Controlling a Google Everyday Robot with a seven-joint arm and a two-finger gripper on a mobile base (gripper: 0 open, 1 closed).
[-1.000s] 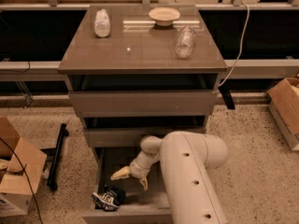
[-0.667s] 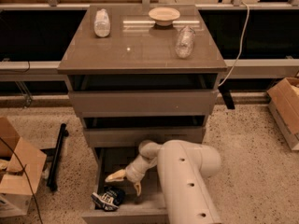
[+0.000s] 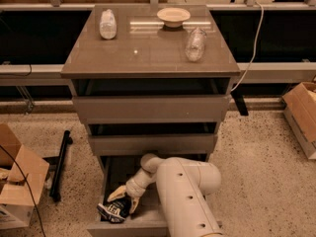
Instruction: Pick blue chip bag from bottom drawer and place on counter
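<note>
Lying crumpled at the front left of the open bottom drawer (image 3: 116, 172), low in the frame, the blue chip bag (image 3: 112, 213) touches the end effector (image 3: 121, 205), whose yellowish fingers (image 3: 116, 193) are spread over the bag's upper right edge. A second ago the end effector hung higher and further right, apart from the bag. The bag is dark foil with white lettering; the tabletop (image 3: 148, 53) above is glossy grey-brown.

Speckled floor (image 3: 261, 157), cardboard boxes (image 3: 22, 179) both sides
</note>
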